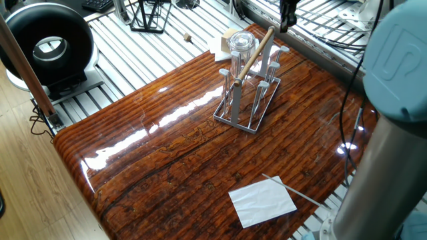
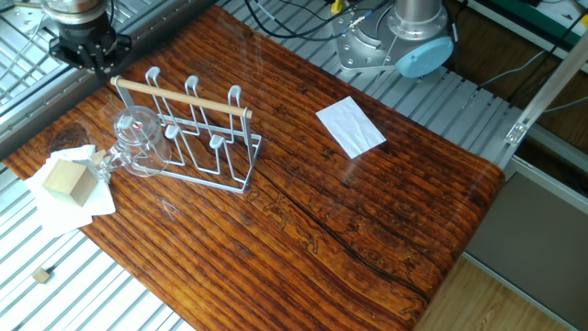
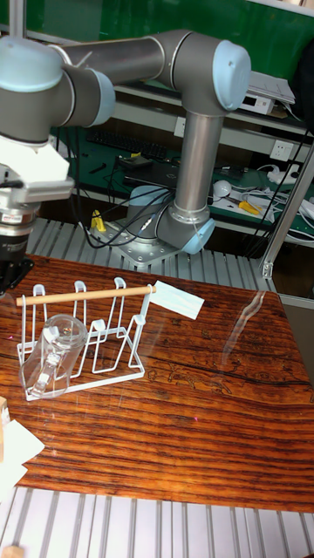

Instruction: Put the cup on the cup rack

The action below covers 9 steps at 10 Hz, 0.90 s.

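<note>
The cup (image 2: 136, 140) sits on the cup rack (image 2: 197, 138), tipped over an end peg at the end nearest the tool (image 2: 84, 53) — so the placing step looks done, and the step in hand is, by my judgement, an approach toward the rack and cup. The tool hangs above and just beyond that end of the rack, apart from both cup and wooden handle, holding nothing; whether its jaws stand wide or narrow I cannot tell from these views. The next move seems to call for easing closer, with no brush against the handle rod, which lies close below the tool.

The bench (image 2: 303, 211) is glossy dark striped wood, throwing bright glare. Well away from the tool, toward the arm's base, lies a white paper sheet (image 2: 350, 126); below the tool and beside the cup, a pale block (image 2: 64, 178) rests on white tissue. Beyond the bench run slatted metal rails, with a black wire stand (image 1: 148, 15) and a round black fan (image 1: 45, 41) — and plain wood flooring further out.
</note>
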Available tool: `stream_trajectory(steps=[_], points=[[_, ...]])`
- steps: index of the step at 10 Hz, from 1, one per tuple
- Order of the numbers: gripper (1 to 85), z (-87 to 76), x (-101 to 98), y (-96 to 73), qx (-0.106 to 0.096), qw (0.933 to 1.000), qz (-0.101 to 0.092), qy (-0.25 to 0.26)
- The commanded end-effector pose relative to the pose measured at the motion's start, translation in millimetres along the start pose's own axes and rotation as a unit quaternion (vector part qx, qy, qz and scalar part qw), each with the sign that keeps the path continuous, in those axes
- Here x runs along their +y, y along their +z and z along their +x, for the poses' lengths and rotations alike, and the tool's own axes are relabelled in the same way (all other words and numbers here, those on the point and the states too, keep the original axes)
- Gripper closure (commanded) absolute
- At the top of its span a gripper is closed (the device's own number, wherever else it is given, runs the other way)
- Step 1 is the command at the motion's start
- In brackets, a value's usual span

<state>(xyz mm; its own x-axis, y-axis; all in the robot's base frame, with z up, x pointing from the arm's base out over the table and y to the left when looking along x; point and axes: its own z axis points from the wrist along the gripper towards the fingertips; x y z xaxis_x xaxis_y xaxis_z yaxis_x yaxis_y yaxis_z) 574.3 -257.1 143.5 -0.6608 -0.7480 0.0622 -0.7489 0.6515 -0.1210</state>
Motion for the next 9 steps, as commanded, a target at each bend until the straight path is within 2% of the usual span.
stream_trajectory(steps=[1, 2, 4, 5, 9], points=[[84.7, -2.4, -0.5, 2.4, -0.009, 0.9998, -0.008, 0.014], [84.7, 0.2, 3.9, 0.8, -0.008, 0.9998, -0.01, 0.017], [84.7, 4.1, 24.6, -9.4, -0.009, 0.9994, -0.014, 0.029], [84.7, 4.2, 27.2, -12.0, -0.005, 0.9994, -0.01, 0.031], [84.7, 1.0, 28.0, -12.3, -0.01, 0.9993, -0.012, 0.033]])
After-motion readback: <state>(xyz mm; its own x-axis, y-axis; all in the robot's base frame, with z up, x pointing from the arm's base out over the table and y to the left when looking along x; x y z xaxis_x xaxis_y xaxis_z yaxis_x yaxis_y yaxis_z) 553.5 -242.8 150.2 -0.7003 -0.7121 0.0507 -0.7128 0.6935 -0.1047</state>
